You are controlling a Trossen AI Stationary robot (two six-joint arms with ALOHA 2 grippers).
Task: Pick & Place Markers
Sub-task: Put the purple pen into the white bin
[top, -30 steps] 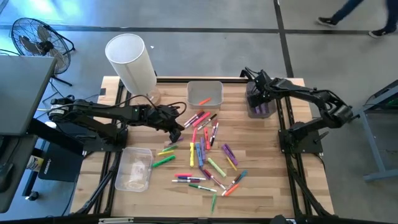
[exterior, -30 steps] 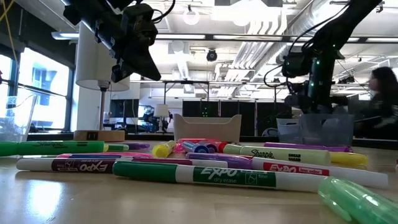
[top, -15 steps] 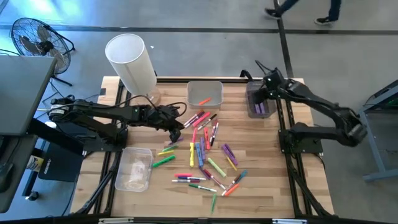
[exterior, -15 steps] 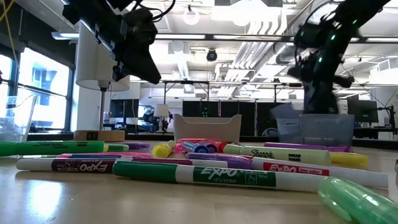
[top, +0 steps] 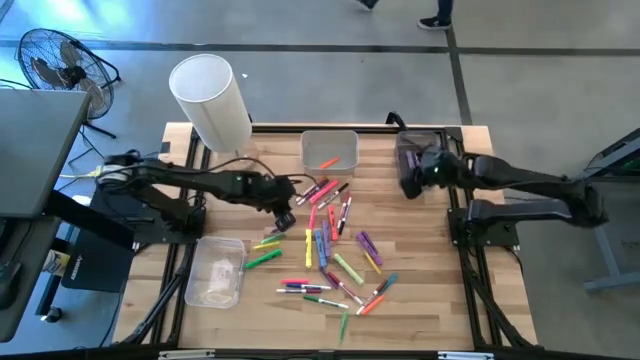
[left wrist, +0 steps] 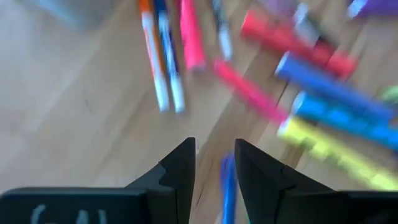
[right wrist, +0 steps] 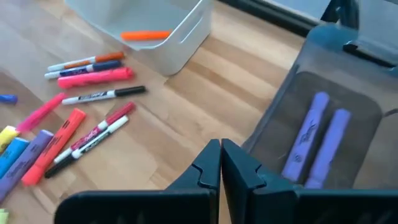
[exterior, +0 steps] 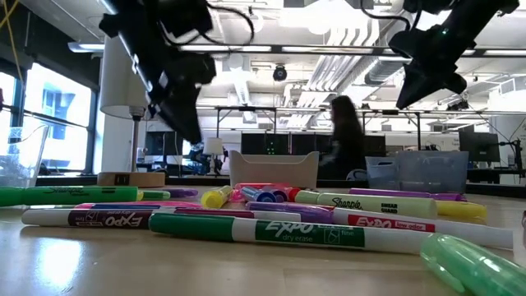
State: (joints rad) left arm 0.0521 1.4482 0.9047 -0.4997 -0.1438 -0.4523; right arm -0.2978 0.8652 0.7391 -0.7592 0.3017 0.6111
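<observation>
The counter (top: 420, 300) carries the markers (top: 330, 245), scattered across its middle with long axes pointing every way. Left gripper (top: 284, 215) hovers at their edge, fingers (left wrist: 180, 168) narrowly parted — empty. Right gripper (top: 409, 180), fingers pressed together, hangs beside a bin (right wrist: 348, 112) holding two purple markers (right wrist: 317, 140) lying parallel.

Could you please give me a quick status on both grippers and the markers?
Left gripper open, over the markers. Right gripper shut, empty, beside the purple-marker bin. One orange marker binned. Nothing in the way.

A lab-like open workspace: exposed ceiling ducts (exterior: 362, 49), concrete floor (top: 330, 25), monitors (exterior: 485, 148).
</observation>
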